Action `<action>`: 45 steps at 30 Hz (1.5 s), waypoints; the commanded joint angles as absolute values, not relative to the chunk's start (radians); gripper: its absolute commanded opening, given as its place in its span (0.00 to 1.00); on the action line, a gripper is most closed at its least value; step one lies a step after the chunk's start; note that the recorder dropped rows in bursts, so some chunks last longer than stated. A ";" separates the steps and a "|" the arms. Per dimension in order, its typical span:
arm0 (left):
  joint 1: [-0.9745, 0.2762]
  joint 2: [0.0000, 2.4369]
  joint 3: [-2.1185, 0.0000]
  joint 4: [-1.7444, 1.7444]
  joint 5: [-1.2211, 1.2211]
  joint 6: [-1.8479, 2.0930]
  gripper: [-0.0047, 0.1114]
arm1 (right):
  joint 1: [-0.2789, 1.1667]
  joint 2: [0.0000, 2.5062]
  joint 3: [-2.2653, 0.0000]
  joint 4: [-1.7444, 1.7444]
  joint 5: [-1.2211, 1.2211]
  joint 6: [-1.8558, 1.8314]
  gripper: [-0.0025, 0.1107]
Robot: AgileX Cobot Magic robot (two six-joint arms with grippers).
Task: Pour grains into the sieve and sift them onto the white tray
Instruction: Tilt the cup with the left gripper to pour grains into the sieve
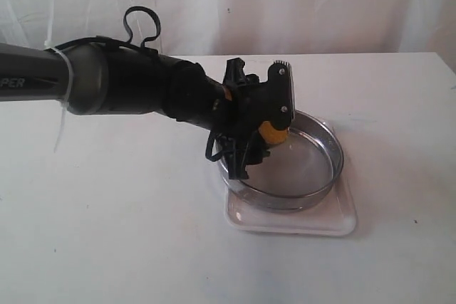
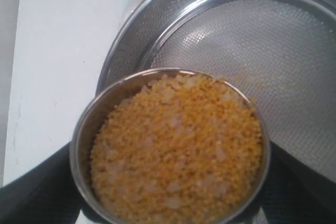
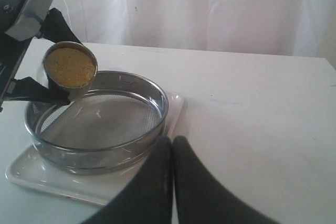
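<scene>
**Cup tipped at the sieve's rim, pour about to run**

The black fingers (image 2: 31, 198) of the left gripper (image 1: 262, 124) stand wide apart and clamp a small round steel cup (image 2: 79, 129) between them, one on each side of its wall. The cup is full nearly to the lip with golden-yellow grains (image 2: 178, 150), fine granules with paler, coarser bits mixed in. It is tilted, its mouth leaning over the near rim of the wide shallow steel sieve (image 2: 131, 40). Only a thin scatter of yellow specks shows on the mesh just beside the cup's lip, and the rest of the mesh is bare.

The sieve sits inside the flat white plastic tray (image 3: 31, 174), whose rounded corners and low lip show along its front and right side. The tray lies on the white table (image 1: 107, 233), well in from the table's far edge.

The right gripper (image 3: 172, 145) hangs apart from the tray, above bare table, its two fingers pressed together on nothing.

By my reading the pouring step has barely begun, with almost all the load in the cup. The next move calls for a further, gradual tip of the cup, with its lip kept inside the sieve's rim so nothing spills onto the table. Sifting comes after that.

Counted: one cup, one sieve, one tray, two grippers.
</scene>
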State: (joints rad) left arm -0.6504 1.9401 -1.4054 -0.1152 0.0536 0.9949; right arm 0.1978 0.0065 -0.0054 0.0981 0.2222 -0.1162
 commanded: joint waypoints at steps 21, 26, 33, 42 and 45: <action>-0.622 1.988 -1.456 0.169 0.000 1.003 0.04 | 0.202 0.000 0.000 0.099 0.209 -0.117 0.02; -0.618 2.014 -1.456 0.219 -0.031 1.015 0.04 | 0.202 0.000 0.000 0.097 0.209 -0.117 0.02; -0.616 2.041 -1.456 0.225 -0.074 1.155 0.04 | 0.202 0.000 0.000 0.097 0.209 -0.117 0.02; -0.610 2.048 -1.456 0.225 -0.110 1.325 0.04 | 0.202 0.000 0.000 0.097 0.209 -0.117 0.02; -0.610 2.048 -1.456 0.241 -0.112 1.379 0.04 | 0.202 0.000 0.000 0.097 0.209 -0.117 0.02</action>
